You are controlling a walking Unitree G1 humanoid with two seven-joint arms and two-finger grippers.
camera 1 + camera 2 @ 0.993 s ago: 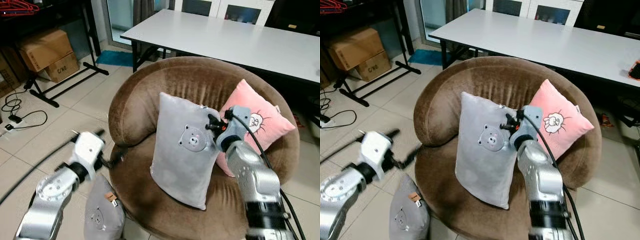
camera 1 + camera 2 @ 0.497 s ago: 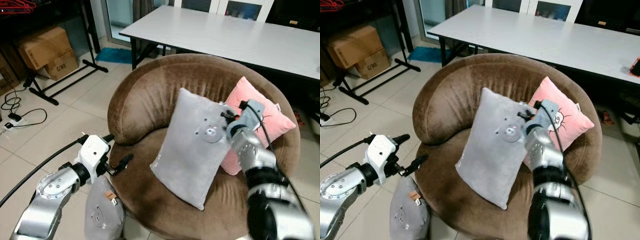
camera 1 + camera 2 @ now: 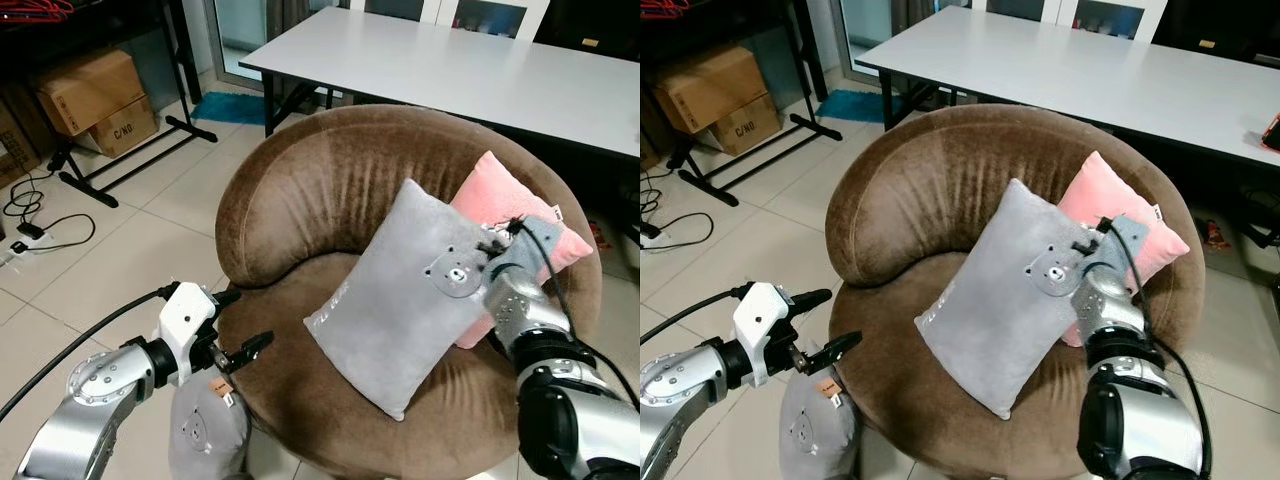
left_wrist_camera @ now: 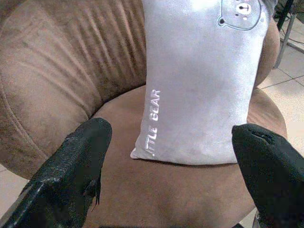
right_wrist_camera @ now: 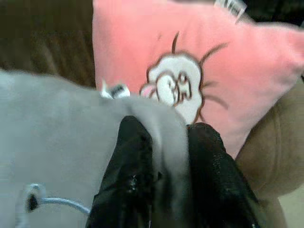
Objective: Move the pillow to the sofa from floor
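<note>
Floor tiles nearest the robot carry a second grey pillow (image 3: 205,440), lying against the sofa's base. Just above it the left gripper (image 3: 240,352) hovers with fingers spread wide, holding nothing. On the brown sofa (image 3: 290,200) seat the grey bear pillow (image 3: 400,310) leans tilted against a pink pillow (image 3: 1095,200); the right gripper (image 5: 166,156) pinches its upper corner. Soft and light, it probably sags when lifted, so corners or edges suit best.

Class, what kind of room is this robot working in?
Probably a living or common room in a home: a round brown sofa chair with pillows, a long white table behind it, and a tiled floor with cardboard boxes.
</note>
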